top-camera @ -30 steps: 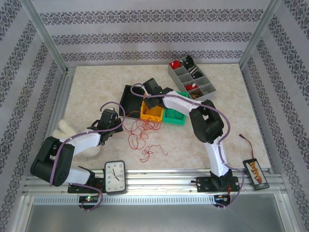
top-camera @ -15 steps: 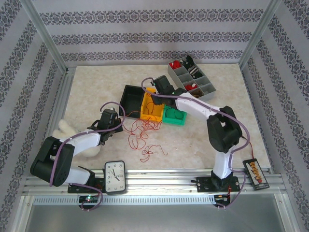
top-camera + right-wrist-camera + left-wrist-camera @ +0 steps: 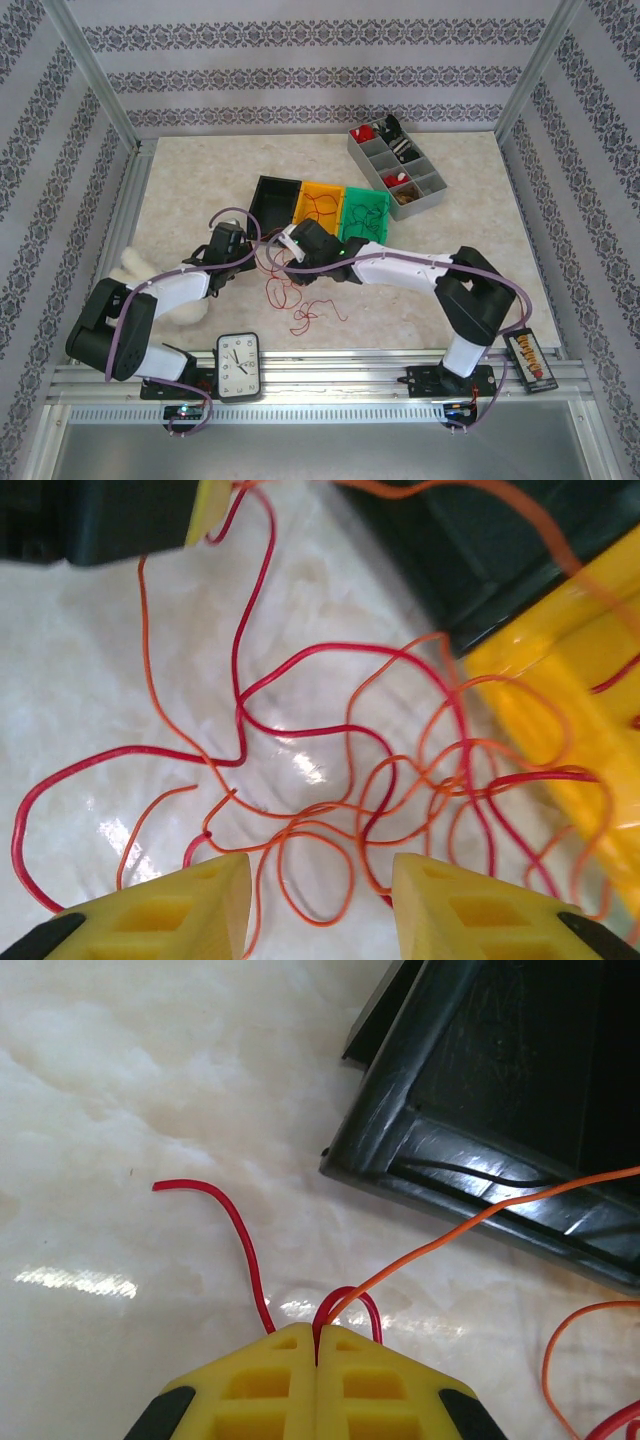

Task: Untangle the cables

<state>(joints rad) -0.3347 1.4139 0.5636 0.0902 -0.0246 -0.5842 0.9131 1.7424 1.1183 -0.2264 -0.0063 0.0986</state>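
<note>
Mid-untangle: L gripper (image 3: pixel 316 1348) is pinched tight on a red strand of the cables (image 3: pixel 320 728), clumped on table (image 3: pixel 440 270) just near of black bin (image 3: pixel 272 200), R gripper (image 3: pixel 318 880) part open above clump; next prob. needs R to drop, nip one strand & draw it right, away from L.

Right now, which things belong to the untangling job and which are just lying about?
Job: cables; left gripper, jaws shut on cables; right gripper, jaws open.
Lying about: black bin, yellow bin, green bin, compartment tray, clock, white fluffy object.
</note>
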